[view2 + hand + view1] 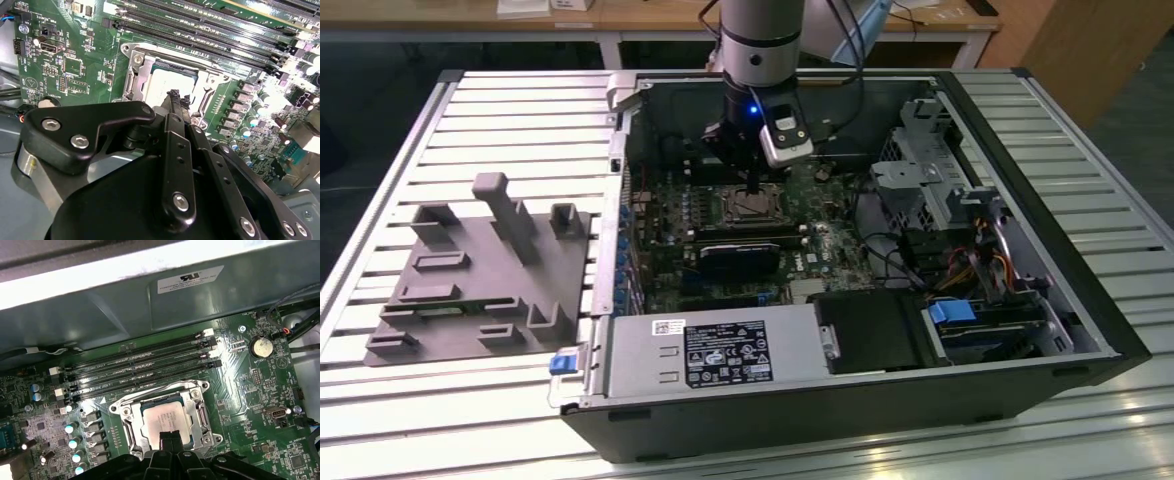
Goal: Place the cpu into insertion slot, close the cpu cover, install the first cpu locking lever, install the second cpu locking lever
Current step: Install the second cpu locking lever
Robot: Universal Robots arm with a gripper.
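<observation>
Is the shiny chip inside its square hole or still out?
In. The chip lies flat inside the socket, metal frame around it.

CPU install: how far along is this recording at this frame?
Done: the cpu sits in the insertion slot, and the cpu cover looks lowered around it, its silvery top showing through the window. In hand: the gripper is right over the chip's near edge, apparently holding nothing. Left: both locking levers; I can't tell from these views whether either is latched.
</observation>
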